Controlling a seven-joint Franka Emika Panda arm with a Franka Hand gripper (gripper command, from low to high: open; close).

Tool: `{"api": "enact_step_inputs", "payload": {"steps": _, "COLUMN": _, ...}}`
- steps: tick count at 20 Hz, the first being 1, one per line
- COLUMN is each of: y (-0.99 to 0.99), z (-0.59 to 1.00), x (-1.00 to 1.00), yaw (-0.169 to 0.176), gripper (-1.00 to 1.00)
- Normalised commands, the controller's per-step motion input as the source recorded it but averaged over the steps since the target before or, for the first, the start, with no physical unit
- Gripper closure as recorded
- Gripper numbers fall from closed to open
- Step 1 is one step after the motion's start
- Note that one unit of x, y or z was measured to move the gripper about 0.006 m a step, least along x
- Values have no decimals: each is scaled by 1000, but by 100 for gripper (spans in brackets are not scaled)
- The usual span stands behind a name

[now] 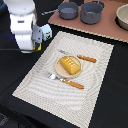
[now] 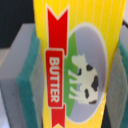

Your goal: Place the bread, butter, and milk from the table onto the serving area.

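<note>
Exterior view: the white arm (image 1: 22,27) stands over the black table (image 1: 107,107), just off the far corner of the serving area (image 1: 47,95) on the exterior view's left. The tool (image 1: 36,44) hangs at the arm's lower end, close above the table; a sliver of yellow shows at its tip, probably the butter (image 1: 37,48), though the picture is too coarse there to be sure. The milk (image 1: 46,32) stands upright just beside the tool, on the side toward the reddish-brown counter (image 1: 112,31). The bread (image 1: 70,65) lies on the round tan plate (image 1: 59,71) in the middle of the serving area, well apart from the tool. An orange-handled fork lies on the near side of the plate, an orange-handled knife (image 1: 86,58) on its far side. Two grey pots (image 1: 92,12) sit on the counter.

Wrist view: the butter (image 2: 75,60) fills the picture, its red label and cow mark facing the camera. The tool (image 2: 75,75) is pinching the box, one green-edged grey pad (image 2: 22,75) pressed to each long side.
</note>
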Motion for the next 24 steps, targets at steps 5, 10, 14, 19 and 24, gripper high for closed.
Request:
{"api": "enact_step_inputs", "payload": {"steps": 5, "y": -289, "z": 605, "x": 821, "yaw": -82, "gripper": 100}}
{"api": "enact_step_inputs", "payload": {"steps": 10, "y": -371, "z": 400, "x": 759, "yaw": -81, "gripper": 100}}
{"api": "enact_step_inputs", "payload": {"steps": 14, "y": -418, "z": 440, "x": 765, "yaw": -75, "gripper": 100}}
{"api": "enact_step_inputs", "payload": {"steps": 19, "y": -422, "z": 447, "x": 764, "yaw": -74, "gripper": 100}}
{"api": "enact_step_inputs", "payload": {"steps": 24, "y": -410, "z": 550, "x": 794, "yaw": -74, "gripper": 100}}
